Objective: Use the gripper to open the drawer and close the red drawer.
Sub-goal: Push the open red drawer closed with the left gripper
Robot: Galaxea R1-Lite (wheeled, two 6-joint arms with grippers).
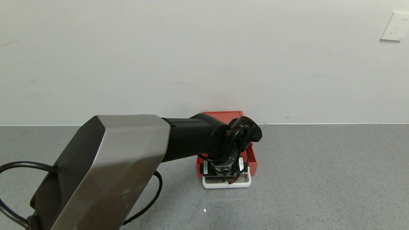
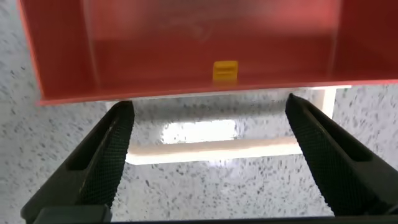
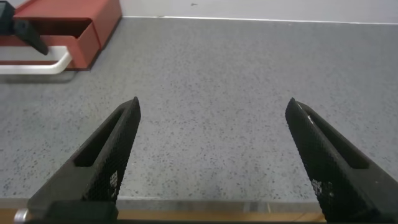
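Note:
The red drawer [image 1: 253, 160] stands against the back wall with its tray pulled out toward me. The left wrist view looks into the open tray [image 2: 186, 50], which holds a small yellow piece [image 2: 225, 70]. The white loop handle [image 1: 227, 185] juts out from the front of the tray. My left gripper [image 1: 227, 179] points down over the handle [image 2: 211, 149]. It is open [image 2: 208, 104], one finger on each side of the handle and touching nothing. My right gripper [image 3: 213, 102] is open and empty above bare table, well away from the drawer [image 3: 74, 15].
The grey speckled table [image 1: 319, 175] runs back to a white wall. A wall socket [image 1: 395, 26] is at the upper right. My left arm's silver link [image 1: 111, 166] fills the lower left of the head view. The table's front edge [image 3: 205, 208] lies under my right gripper.

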